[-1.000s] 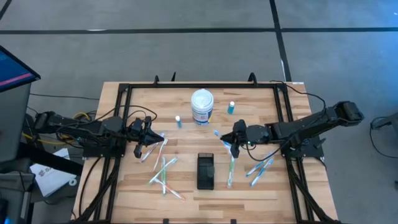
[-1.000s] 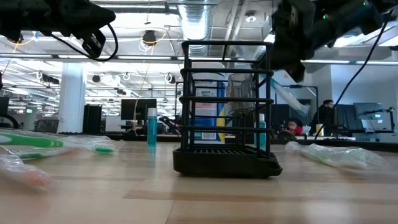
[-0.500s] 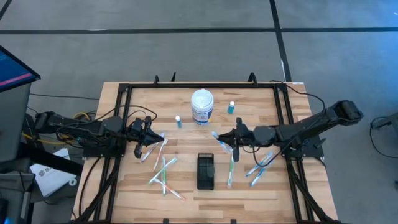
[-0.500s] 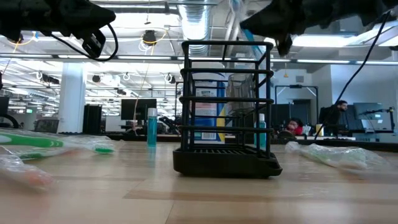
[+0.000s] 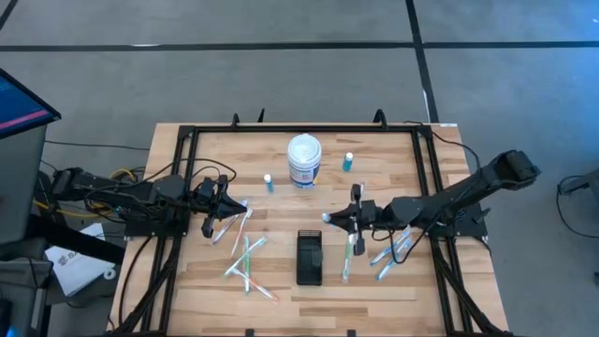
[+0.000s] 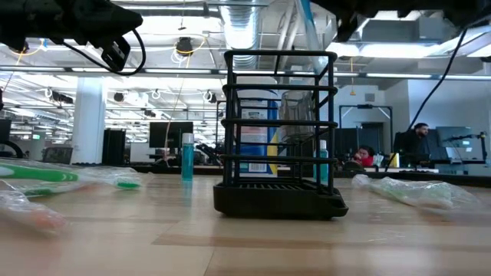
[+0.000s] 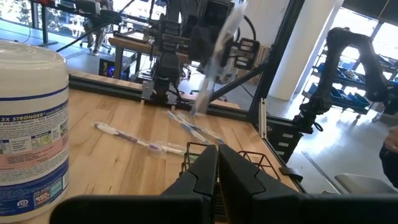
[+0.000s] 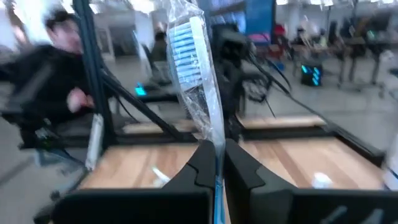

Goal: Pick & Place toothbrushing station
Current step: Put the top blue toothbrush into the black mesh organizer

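Observation:
The toothbrushing station, a black slotted holder (image 5: 309, 257), stands on its base at the table's near middle; the low view shows it as a wire rack (image 6: 276, 130). My right gripper (image 5: 335, 219) hovers just right of and beyond it, shut on a toothbrush in a clear wrapper (image 8: 196, 68). The brush's handle end shows above the rack's top. My left gripper (image 5: 208, 227) waits shut at the table's left, pointing level toward the holder (image 7: 233, 158), with nothing in it. My right gripper pinches the wrapped toothbrush by its handle (image 8: 216, 149), well below the bristle head, between its two fingers. The fingers lie level, coming from the table's right, across the brush. The brush stands nearly upright, head up, lifted clear of the table.
A white round tub with a blue label (image 5: 304, 159) stands at the far middle, with a small bottle on each side (image 5: 268, 183) (image 5: 348, 161). Loose wrapped toothbrushes lie left (image 5: 243, 257) and right (image 5: 388, 251) of the holder. Black frame rails (image 5: 187, 187) border the table.
My right gripper has risen and gone a little toward the holder, turning somewhat, and now points level. The toothbrush has swung with it from slanting to nearly upright, head up, and now shows above the rack's top.

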